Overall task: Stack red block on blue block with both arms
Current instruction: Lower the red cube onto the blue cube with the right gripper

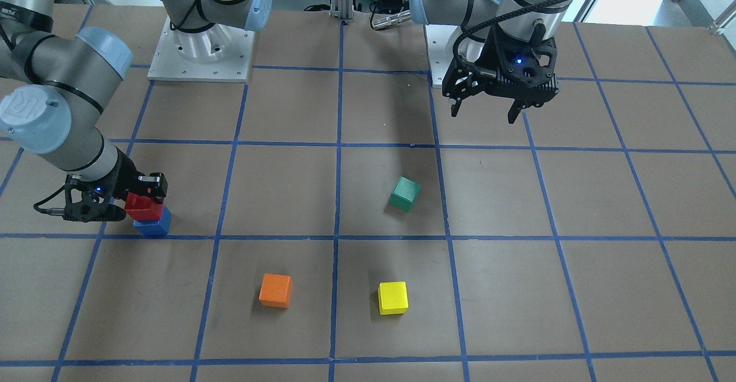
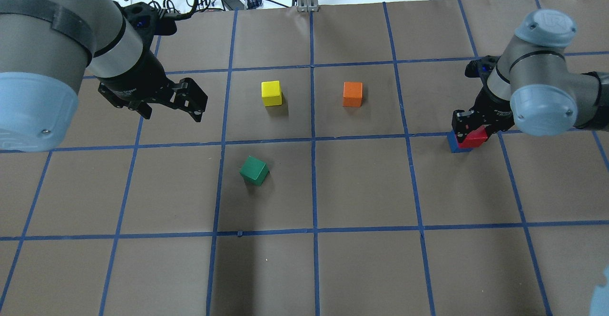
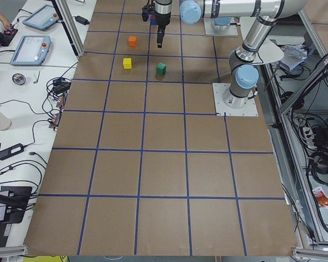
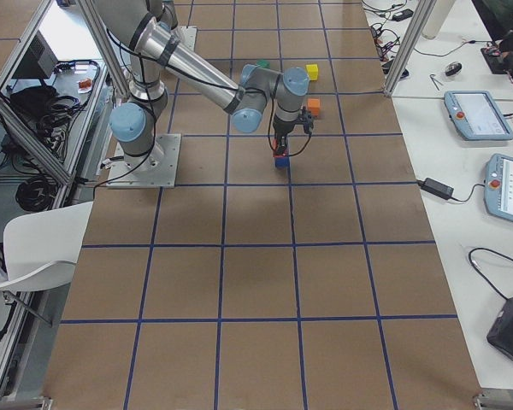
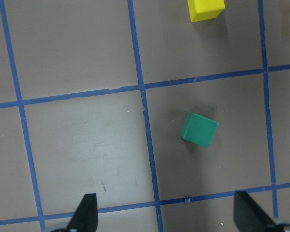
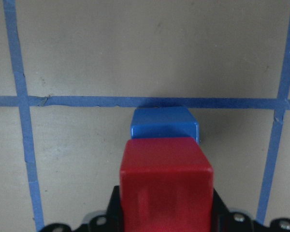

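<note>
The red block (image 1: 142, 204) sits on top of the blue block (image 1: 154, 224), or just above it, offset a little to one side; I cannot tell if they touch. My right gripper (image 1: 135, 202) is shut on the red block. The right wrist view shows the red block (image 6: 166, 179) held over the blue block (image 6: 163, 123). From overhead, the red block (image 2: 474, 139) covers most of the blue block (image 2: 452, 143) under my right gripper (image 2: 478, 126). My left gripper (image 1: 486, 111) is open and empty, hovering high, far from both blocks (image 2: 171, 111).
A green cube (image 1: 404, 193) lies tilted near the table's middle, below my left gripper (image 5: 166, 215). An orange cube (image 1: 275, 289) and a yellow cube (image 1: 393, 297) sit on the operators' side. The arm bases (image 1: 201, 54) stand at the robot's edge.
</note>
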You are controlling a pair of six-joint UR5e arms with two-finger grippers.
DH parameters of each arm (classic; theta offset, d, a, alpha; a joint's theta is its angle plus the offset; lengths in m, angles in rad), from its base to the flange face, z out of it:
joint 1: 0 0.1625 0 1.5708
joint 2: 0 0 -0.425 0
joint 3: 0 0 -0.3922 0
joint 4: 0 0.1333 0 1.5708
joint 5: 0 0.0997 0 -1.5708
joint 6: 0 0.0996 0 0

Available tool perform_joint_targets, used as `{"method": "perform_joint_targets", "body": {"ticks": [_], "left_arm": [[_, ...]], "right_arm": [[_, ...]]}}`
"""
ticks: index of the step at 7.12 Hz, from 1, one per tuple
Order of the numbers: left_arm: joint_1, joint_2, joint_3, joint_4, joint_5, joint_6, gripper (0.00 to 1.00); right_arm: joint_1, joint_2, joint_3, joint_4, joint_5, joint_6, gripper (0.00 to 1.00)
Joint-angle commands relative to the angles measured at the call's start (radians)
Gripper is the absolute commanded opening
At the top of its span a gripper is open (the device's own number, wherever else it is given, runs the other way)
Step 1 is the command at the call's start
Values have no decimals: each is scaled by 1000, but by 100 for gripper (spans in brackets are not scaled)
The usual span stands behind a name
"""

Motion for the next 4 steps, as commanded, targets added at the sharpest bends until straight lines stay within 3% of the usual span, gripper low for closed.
{"method": "perform_joint_targets", "body": {"ticks": [1, 4], "left_arm": [[0, 0, 0, 0, 0, -1, 100], [0, 0, 0, 0, 0, -1, 100]], "right_arm": [[-1, 0, 0, -25, -4, 1, 100], [1, -22, -9, -5, -4, 29, 100]]}}
